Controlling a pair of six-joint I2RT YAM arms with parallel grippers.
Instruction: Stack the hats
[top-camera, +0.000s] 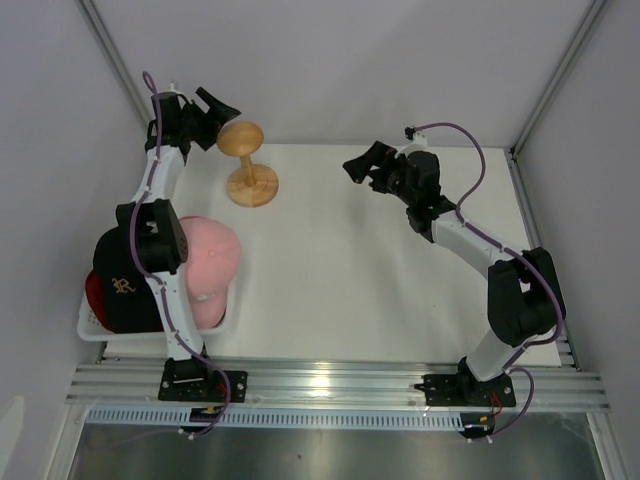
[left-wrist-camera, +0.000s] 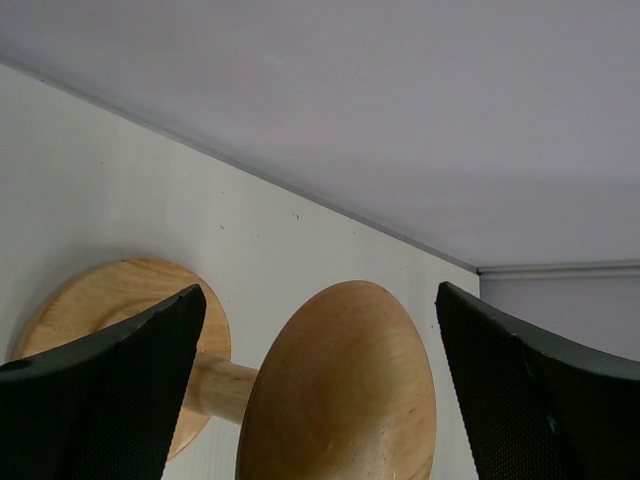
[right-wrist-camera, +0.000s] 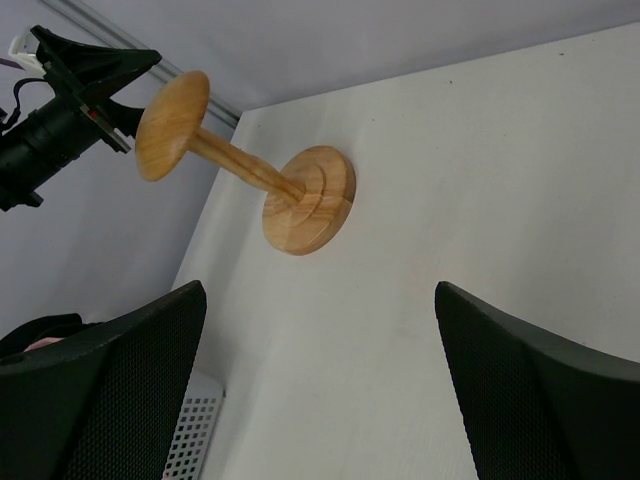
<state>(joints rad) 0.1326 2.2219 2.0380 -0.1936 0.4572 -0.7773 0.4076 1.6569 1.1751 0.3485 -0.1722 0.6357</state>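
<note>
The left tool stands spread wide and empty, hovering just beside the knob top of the wooden stand, which rises upright at about 11 o'clock on the surface. The right tool is likewise fully spread with nothing in it, held above the surface near 1 o'clock and facing the stand. A pink cap, a black cap with a gold emblem and a sliver of red cap sit piled in the white mesh basket at about 8 o'clock, partly hidden by the left arm.
</note>
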